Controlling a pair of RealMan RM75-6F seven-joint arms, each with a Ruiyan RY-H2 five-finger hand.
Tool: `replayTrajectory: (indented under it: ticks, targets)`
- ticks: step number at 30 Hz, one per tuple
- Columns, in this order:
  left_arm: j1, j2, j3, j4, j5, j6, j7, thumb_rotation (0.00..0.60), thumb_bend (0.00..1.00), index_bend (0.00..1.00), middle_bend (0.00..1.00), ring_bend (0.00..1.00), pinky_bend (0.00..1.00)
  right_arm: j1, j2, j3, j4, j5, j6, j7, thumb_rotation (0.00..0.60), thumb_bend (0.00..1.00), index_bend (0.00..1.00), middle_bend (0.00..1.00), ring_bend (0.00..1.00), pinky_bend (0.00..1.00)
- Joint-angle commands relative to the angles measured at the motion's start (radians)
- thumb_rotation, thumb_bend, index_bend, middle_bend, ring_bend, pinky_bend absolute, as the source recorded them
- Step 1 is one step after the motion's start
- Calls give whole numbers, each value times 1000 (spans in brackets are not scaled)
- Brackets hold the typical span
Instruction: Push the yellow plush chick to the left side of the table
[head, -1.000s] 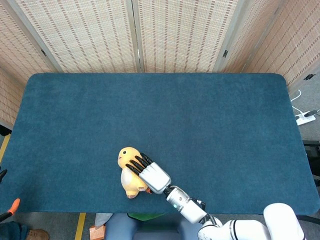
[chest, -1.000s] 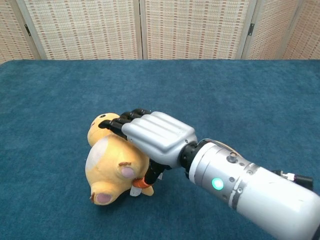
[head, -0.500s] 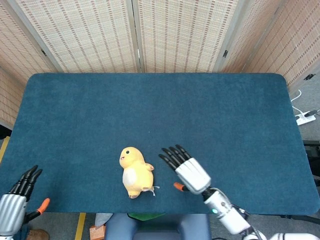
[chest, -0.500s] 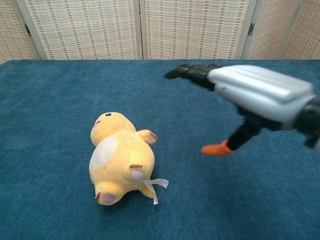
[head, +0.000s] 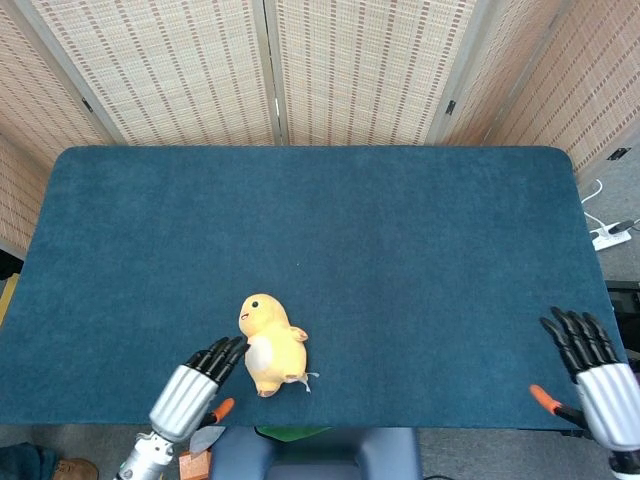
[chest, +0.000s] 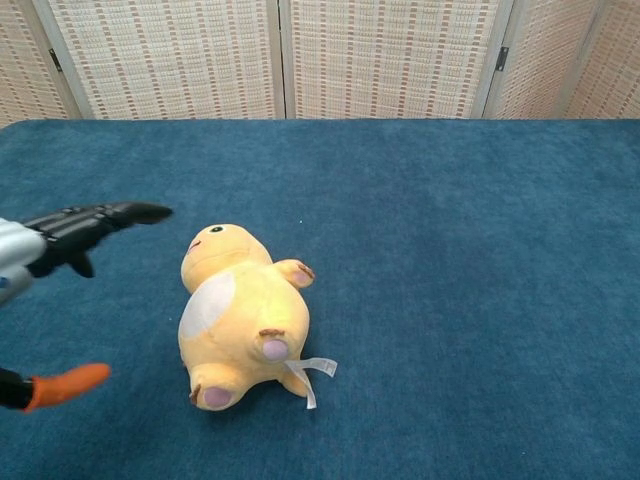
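The yellow plush chick (head: 268, 343) (chest: 240, 318) lies on its back near the front edge of the blue table (head: 320, 250), left of centre, head pointing away from me. My left hand (head: 192, 388) (chest: 50, 250) is open just to the chick's left, fingers stretched toward it, close but not clearly touching. My right hand (head: 592, 370) is open at the table's front right corner, far from the chick, and does not show in the chest view.
Woven folding screens (head: 300, 70) stand behind the table. A white power strip (head: 610, 238) lies on the floor to the right. Blue cloth stretches bare to the left of the chick (head: 120, 280).
My right hand let go of the chick and drew back to the front right corner. My left hand came in from the front left to the chick's side. The chick stayed put.
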Motion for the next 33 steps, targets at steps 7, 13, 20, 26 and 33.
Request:
replayTrajectory:
  ticks: [7, 13, 20, 26, 33]
  targets:
    - [-111, -282, -97, 134, -175, -171, 249, 600, 269, 44, 202, 145, 283, -131, -14, 9, 215, 57, 54, 228, 600, 129, 0, 0, 0, 0]
    - [-163, -350, -125, 267, -216, -186, 238, 600, 266, 81, 200, 137, 282, -150, -25, 11, 268, 39, 36, 287, 600, 130, 0, 0, 0, 0]
    - [-191, -408, -127, 427, -244, -157, 230, 600, 322, 420, 391, 287, 498, -153, -16, 11, 285, 7, 17, 331, 600, 132, 0, 0, 0, 0]
    - [-186, -450, -77, 564, -90, 65, 95, 600, 584, 767, 838, 696, 909, -146, -16, 18, 281, -1, -23, 329, 600, 133, 0, 0, 0, 0]
    - [-186, -380, 29, 670, 134, 335, -66, 600, 603, 773, 863, 716, 934, -146, -6, 22, 246, -24, -40, 288, 600, 133, 0, 0, 0, 0]
